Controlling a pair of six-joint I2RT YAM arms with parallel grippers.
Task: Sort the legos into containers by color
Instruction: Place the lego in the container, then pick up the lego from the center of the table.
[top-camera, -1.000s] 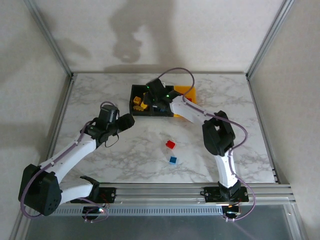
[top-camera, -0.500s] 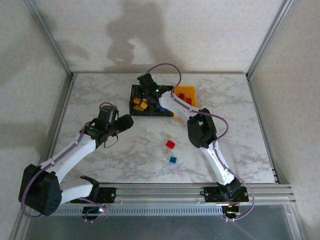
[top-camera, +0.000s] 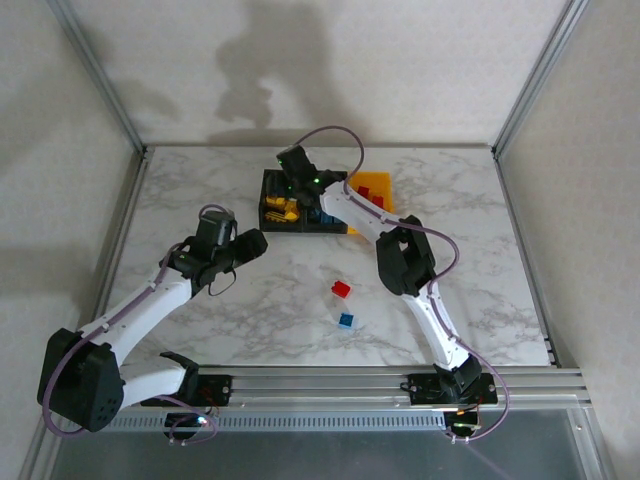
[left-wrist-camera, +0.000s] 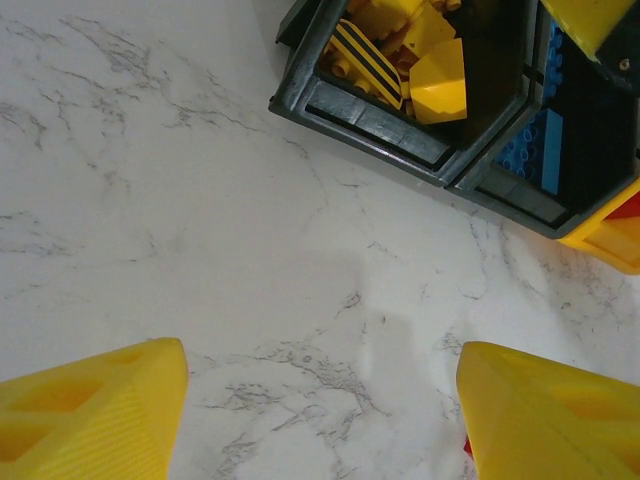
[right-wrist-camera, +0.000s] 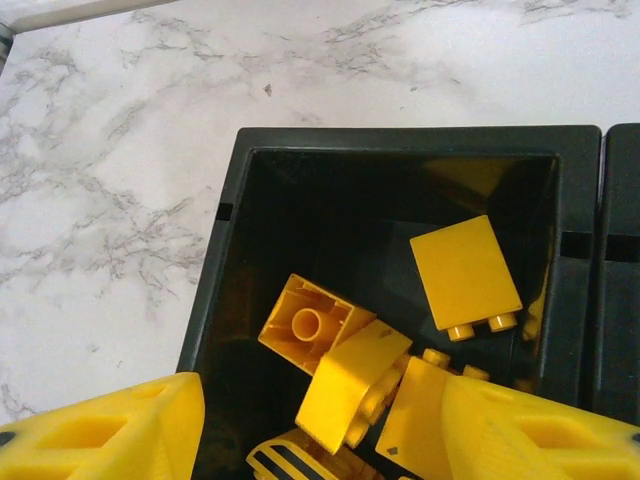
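**A:** Where do the containers sit?

**B:** Toward the far edge of the marble table, with bare marble left, right and nearward of them.

**A:** And the grippers?

**B:** The right gripper hangs over the containers' left black bin, its jaws wide and empty. Yellow legos lie inside, one of them black-striped. The left gripper is spread and empty, near-left of the containers.

**A:** Any strays?

**B:** A red lego and a blue lego lie nearward of the containers, not touching each other.
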